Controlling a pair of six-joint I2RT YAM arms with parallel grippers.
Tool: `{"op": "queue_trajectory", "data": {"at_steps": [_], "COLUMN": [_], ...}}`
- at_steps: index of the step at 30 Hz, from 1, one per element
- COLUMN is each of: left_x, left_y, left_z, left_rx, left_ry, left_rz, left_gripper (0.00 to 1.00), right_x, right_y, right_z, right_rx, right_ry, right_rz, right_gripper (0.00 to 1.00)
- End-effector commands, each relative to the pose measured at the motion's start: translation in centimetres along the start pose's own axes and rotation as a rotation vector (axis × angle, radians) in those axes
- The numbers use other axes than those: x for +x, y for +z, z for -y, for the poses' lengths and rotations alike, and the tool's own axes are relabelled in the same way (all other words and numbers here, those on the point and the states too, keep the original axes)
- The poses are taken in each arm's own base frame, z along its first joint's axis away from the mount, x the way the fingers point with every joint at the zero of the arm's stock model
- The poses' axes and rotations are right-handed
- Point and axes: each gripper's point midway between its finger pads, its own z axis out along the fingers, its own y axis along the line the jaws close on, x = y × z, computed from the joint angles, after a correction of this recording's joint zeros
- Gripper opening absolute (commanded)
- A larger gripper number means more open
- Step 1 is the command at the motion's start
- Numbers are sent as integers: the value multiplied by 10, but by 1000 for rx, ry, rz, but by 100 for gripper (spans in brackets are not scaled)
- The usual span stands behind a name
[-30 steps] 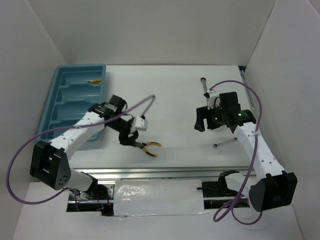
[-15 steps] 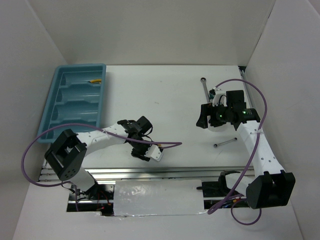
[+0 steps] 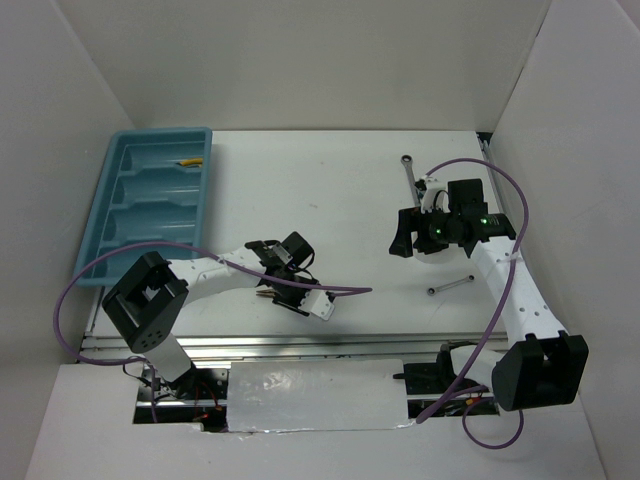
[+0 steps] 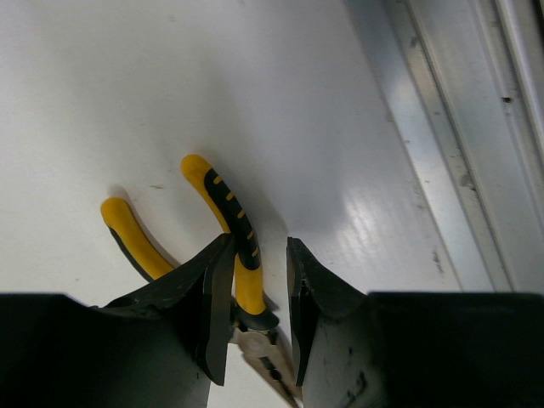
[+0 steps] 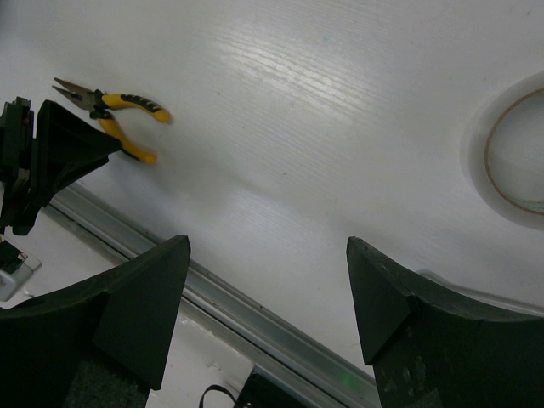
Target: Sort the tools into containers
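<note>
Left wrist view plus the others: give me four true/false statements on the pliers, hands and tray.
1. One handle of the pliers sits between the fingers of the left hand. True.
2. The pliers lie in the blue tray. False: they lie on the white table, near its front rail.
3. The right hand is shut on the tape ring. False: it is open and empty; the ring lies flat on the table.
4. A silver wrench lies on the table by the right hand. True.

Bright, even light; soft glare sheens the white surface (image 4: 374,221) in both wrist views; faint shadow beside the pliers (image 4: 242,238).
</note>
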Motion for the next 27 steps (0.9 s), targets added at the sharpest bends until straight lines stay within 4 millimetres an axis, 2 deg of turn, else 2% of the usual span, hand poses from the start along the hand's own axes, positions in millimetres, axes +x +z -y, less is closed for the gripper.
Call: {"op": "queue_trajectory", "data": {"at_steps": [1, 6, 11, 17, 24, 27], "left_x": [2, 14, 13, 3, -21, -37], "left_y": [3, 4, 0, -11, -31, -43], "left_z": [-15, -9, -10, -19, -36, -41], "left_rx": [-75, -97, -123, -159, -229, -255], "left_ry": [34, 9, -16, -32, -87, -235], "left_rz": [-16, -66, -65, -44, 28, 79], "left_gripper": [43, 41, 45, 55, 57, 57], "right_x": [-17, -15, -15, -14, -13, -13], "right_y": [-6, -4, -4, -3, -2, -2], "right_z": [-7, -8, -10, -12, -13, -14], "right_rx": [-17, -21, -29, -32, -40, -42], "right_ry": [-38, -38, -44, -48, -53, -55], "right_rz": [43, 33, 29, 26, 19, 21], "right_gripper": [82, 82, 82, 82, 82, 82]}}
